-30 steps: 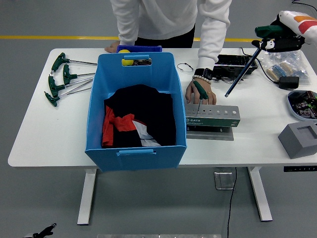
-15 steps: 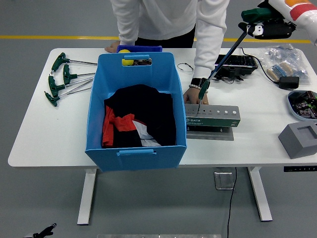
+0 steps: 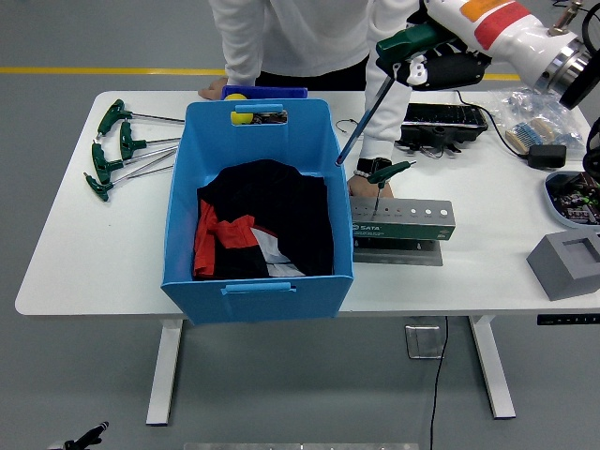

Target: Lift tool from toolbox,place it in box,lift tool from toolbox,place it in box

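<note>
my right hand (image 3: 441,66) has swung in from the far right, its fingers wrapped on the green-handled tool (image 3: 370,98) whose tip now hangs below them at the blue box (image 3: 258,281) rim, so i judge the drop is near.

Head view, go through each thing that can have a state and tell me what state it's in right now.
Right hand: shut on a T-handle wrench, held in the air, shaft slanting down toward the blue bin.
Blue bin: open-topped, dark clothing inside.
Tool holder: one wrench standing in a hole, other holes empty.
Person's hand: resting by the holder.
Spare wrenches: lying flat on the table.
</note>
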Tool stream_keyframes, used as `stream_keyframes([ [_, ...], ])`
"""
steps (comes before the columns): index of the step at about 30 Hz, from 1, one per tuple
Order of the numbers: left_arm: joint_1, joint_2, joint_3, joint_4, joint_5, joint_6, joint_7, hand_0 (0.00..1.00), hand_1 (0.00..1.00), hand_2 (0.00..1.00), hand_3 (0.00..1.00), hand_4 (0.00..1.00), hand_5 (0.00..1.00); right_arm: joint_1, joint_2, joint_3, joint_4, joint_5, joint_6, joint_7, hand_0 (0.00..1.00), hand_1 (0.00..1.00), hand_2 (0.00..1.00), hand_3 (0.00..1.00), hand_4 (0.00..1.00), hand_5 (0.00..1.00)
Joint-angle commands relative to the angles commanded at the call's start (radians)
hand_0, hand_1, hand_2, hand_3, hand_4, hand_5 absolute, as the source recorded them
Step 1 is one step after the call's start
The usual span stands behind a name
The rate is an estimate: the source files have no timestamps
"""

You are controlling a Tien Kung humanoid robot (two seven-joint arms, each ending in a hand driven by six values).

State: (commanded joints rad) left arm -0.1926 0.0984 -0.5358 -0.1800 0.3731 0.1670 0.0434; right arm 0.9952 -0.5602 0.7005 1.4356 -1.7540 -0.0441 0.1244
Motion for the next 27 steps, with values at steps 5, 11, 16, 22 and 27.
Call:
stream_keyframes([
  [5, 0.000, 0.000, 0.005, 0.000, -0.001, 0.000, 0.000, 0.892, 0.911, 0.883, 0.654, 0.765, 0.572, 0.013, 0.032, -0.068, 0.023, -0.016, 0.000, -0.004, 0.081, 0.002, 0.011, 0.002, 0.631, 0.584],
  [11, -0.003, 0.003, 0.008, 0.000, 0.001, -0.001, 0.001, 0.893, 0.910, 0.883, 0.655, 0.766, 0.572, 0.069, 0.071, -0.211, -0.029, -0.021, 0.009, -0.013, 0.081, 0.002, 0.012, 0.002, 0.628, 0.577],
  [16, -0.004, 0.004, 0.016, 0.000, -0.006, -0.001, -0.001, 0.894, 0.912, 0.884, 0.655, 0.765, 0.572, 0.108, 0.099, -0.312, -0.057, -0.020, 0.017, -0.017, 0.081, 0.002, 0.019, 0.002, 0.633, 0.571],
  [22, -0.011, 0.007, 0.029, 0.000, -0.024, -0.001, -0.007, 0.893, 0.912, 0.884, 0.655, 0.765, 0.572, 0.147, 0.137, -0.407, -0.068, -0.026, 0.029, -0.027, 0.090, 0.002, 0.034, 0.028, 0.650, 0.566],
  [27, -0.013, 0.009, 0.021, 0.000, -0.018, 0.001, -0.008, 0.892, 0.912, 0.884, 0.654, 0.766, 0.574, 0.176, 0.166, -0.460, -0.089, -0.020, 0.036, -0.026, 0.114, 0.012, 0.087, 0.077, 0.699, 0.542],
])
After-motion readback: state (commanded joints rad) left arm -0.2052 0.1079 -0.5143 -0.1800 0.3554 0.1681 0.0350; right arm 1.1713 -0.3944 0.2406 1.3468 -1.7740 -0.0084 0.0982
